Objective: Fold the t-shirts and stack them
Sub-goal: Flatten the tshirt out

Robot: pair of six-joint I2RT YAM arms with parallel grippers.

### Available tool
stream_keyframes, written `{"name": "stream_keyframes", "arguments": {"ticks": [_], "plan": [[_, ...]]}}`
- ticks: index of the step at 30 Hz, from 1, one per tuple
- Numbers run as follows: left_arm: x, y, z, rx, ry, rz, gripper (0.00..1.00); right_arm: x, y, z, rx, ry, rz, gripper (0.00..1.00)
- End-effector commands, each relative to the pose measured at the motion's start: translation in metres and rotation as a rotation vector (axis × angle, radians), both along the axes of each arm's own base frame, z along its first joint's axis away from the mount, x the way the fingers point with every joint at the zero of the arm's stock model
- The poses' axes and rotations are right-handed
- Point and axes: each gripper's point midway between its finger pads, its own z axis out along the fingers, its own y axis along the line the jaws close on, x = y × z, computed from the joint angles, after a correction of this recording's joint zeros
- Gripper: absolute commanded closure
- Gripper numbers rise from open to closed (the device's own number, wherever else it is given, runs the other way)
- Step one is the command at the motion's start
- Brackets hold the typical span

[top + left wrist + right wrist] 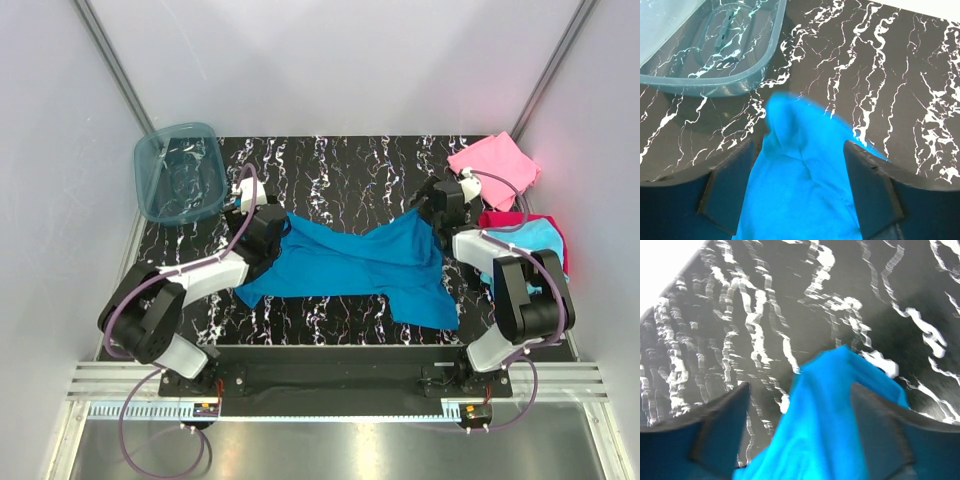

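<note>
The large teal-blue t-shirt lies stretched across the middle of the black marble table, a flap hanging toward the front right. My left gripper is at its left corner and my right gripper at its upper right corner. In the left wrist view the gripper is open, its fingers wide apart with the shirt between them. In the right wrist view the gripper is also open astride a raised shirt corner. A pink folded shirt lies at the back right. Magenta-red and cyan folded shirts lie under the right arm.
A translucent blue plastic tub stands at the back left corner, close beyond the left gripper; its rim shows in the left wrist view. White walls enclose the table on three sides. The arm bases sit at the near edge.
</note>
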Motion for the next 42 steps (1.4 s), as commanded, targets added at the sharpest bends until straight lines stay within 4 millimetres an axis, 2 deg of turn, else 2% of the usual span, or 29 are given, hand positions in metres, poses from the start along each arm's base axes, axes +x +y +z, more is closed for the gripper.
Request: {"name": "stream_keyframes", "arguments": {"ticks": [1, 2, 3, 5, 6, 7, 10, 11, 12, 13, 14, 15, 16, 17, 18, 19, 20, 22, 25, 26, 29, 34, 38, 42], "plan": [[0.008, -0.005, 0.032, -0.085, -0.108, 0.004, 0.2, 0.015, 0.008, 0.068, 0.034, -0.225, 0.048, 0.06], [0.006, -0.005, 0.04, -0.099, -0.125, -0.003, 0.19, 0.011, 0.01, 0.076, 0.039, -0.249, 0.062, 0.05], [0.004, -0.005, 0.044, -0.108, -0.134, -0.011, 0.18, 0.006, 0.011, 0.097, 0.052, -0.296, 0.071, 0.05], [-0.003, -0.008, 0.049, -0.129, -0.138, -0.036, 0.18, -0.004, 0.012, 0.109, 0.068, -0.31, 0.084, 0.07], [-0.009, -0.009, 0.062, -0.156, -0.167, -0.05, 0.19, -0.011, 0.013, 0.126, 0.088, -0.342, 0.087, 0.07], [-0.015, -0.01, 0.061, -0.163, -0.163, -0.066, 0.2, -0.017, 0.014, 0.129, 0.096, -0.339, 0.092, 0.08], [-0.036, -0.028, 0.073, -0.206, -0.185, -0.144, 0.21, -0.042, 0.016, 0.129, 0.133, -0.297, 0.103, 0.11], [-0.045, -0.04, 0.069, -0.21, -0.17, -0.185, 0.22, -0.055, 0.019, 0.111, 0.147, -0.239, 0.115, 0.11], [-0.052, -0.045, 0.065, -0.208, -0.155, -0.205, 0.23, -0.065, 0.019, 0.113, 0.155, -0.242, 0.118, 0.11], [-0.057, -0.05, 0.063, -0.213, -0.148, -0.224, 0.23, -0.073, 0.02, 0.105, 0.158, -0.221, 0.124, 0.11], [-0.064, -0.064, 0.058, -0.237, -0.131, -0.269, 0.23, -0.086, 0.022, 0.082, 0.161, -0.164, 0.133, 0.11], [-0.069, -0.069, 0.044, -0.239, -0.099, -0.288, 0.24, -0.098, 0.019, 0.067, 0.16, -0.135, 0.129, 0.11], [-0.073, -0.076, 0.037, -0.24, -0.084, -0.309, 0.24, -0.101, 0.019, 0.07, 0.161, -0.139, 0.126, 0.11], [-0.079, -0.085, 0.029, -0.24, -0.066, -0.338, 0.25, -0.112, 0.017, 0.049, 0.16, -0.096, 0.124, 0.11], [-0.085, -0.087, 0.014, -0.23, -0.038, -0.353, 0.25, -0.118, 0.015, 0.048, 0.163, -0.098, 0.121, 0.11], [-0.087, -0.091, 0.009, -0.242, -0.034, -0.369, 0.25, -0.124, 0.016, 0.042, 0.168, -0.084, 0.125, 0.11], [-0.092, -0.097, -0.002, -0.256, -0.009, -0.4, 0.25, -0.134, 0.018, 0.028, 0.189, -0.048, 0.134, 0.11], [-0.1, -0.098, -0.018, -0.276, 0.007, -0.428, 0.25, -0.144, 0.021, 0.024, 0.214, -0.046, 0.144, 0.12], [-0.109, -0.099, -0.027, -0.341, 0.014, -0.452, 0.25, -0.161, 0.022, 0.011, 0.237, -0.011, 0.151, 0.14], [-0.11, -0.098, -0.027, -0.346, 0.015, -0.452, 0.25, -0.165, 0.019, 0.005, 0.23, 0.001, 0.141, 0.14], [-0.111, -0.098, -0.024, -0.352, 0.013, -0.453, 0.25, -0.17, 0.016, 0.005, 0.213, -0.001, 0.142, 0.15], [-0.112, -0.097, -0.025, -0.353, 0.024, -0.447, 0.25, -0.173, 0.019, 0.0, 0.222, 0.034, 0.155, 0.15], [-0.114, -0.099, -0.029, -0.358, 0.039, -0.451, 0.25, -0.19, 0.017, -0.022, 0.237, 0.132, 0.126, 0.14], [-0.113, -0.099, -0.034, -0.352, 0.055, -0.444, 0.25, -0.196, 0.016, -0.029, 0.25, 0.161, 0.107, 0.14]]}}
